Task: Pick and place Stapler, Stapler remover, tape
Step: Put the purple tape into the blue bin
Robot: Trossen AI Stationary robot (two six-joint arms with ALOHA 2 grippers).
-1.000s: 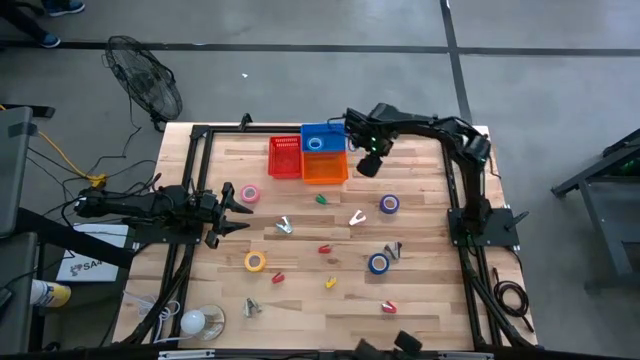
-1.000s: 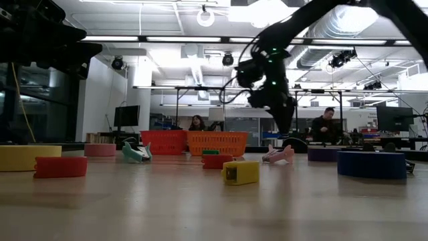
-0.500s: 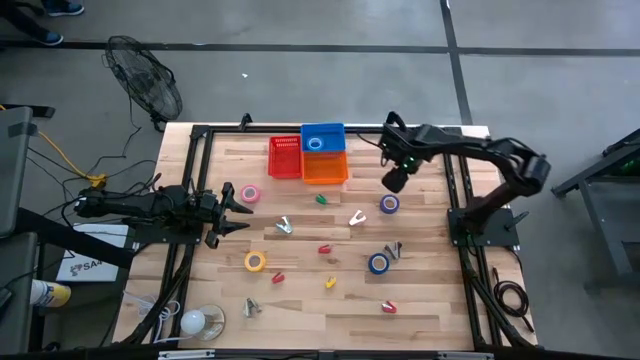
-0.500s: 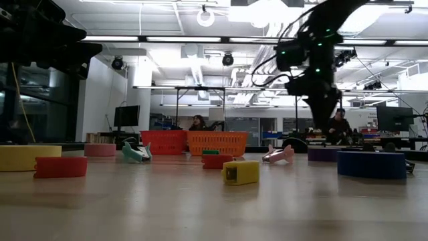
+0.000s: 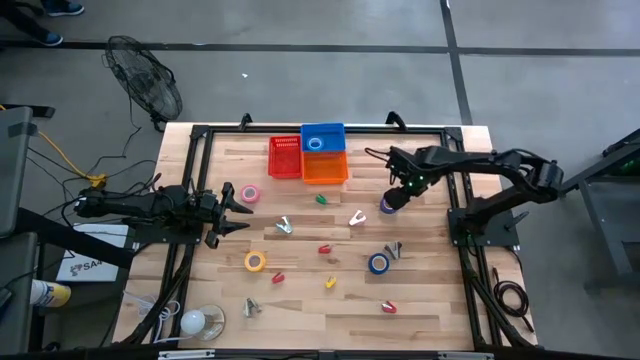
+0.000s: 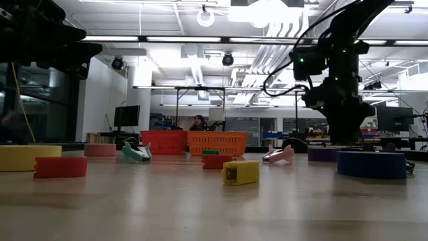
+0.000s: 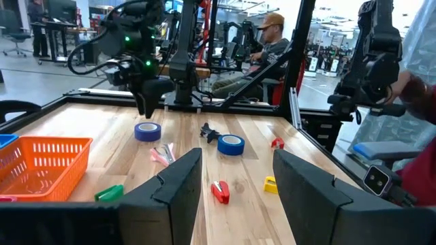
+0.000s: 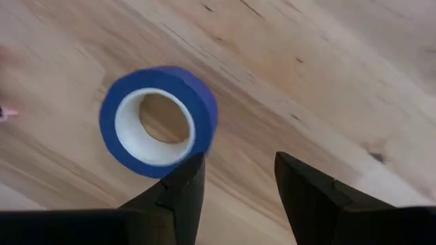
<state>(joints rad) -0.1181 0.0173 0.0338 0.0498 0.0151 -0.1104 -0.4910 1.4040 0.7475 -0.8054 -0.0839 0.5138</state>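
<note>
My right gripper [image 5: 392, 198] is open and points down, just off the blue tape roll [image 5: 388, 204] lying flat on the table's right half. In the right wrist view the roll [image 8: 158, 121] sits beside one fingertip [image 8: 194, 167], outside the gap of the gripper [image 8: 235, 173]. My left gripper [image 5: 236, 206] waits open at the table's left edge, next to a pink tape roll [image 5: 249, 194]. A second blue roll [image 5: 378, 263], a yellow roll [image 5: 255, 262], small red, yellow and green staplers and silver staple removers [image 5: 284, 226] lie scattered.
Red [image 5: 285, 157], blue [image 5: 322, 138] and orange [image 5: 324, 166] baskets stand at the far edge; the blue one holds a tape roll. A pale staple remover [image 5: 356, 218] lies left of my right gripper. People sit in the room beyond the table [image 6: 197, 123].
My right gripper has swung from beside the baskets at the far edge toward the table's right, then toward the near edge and down, ending low over the blue tape roll. Nothing on the table has moved.
</note>
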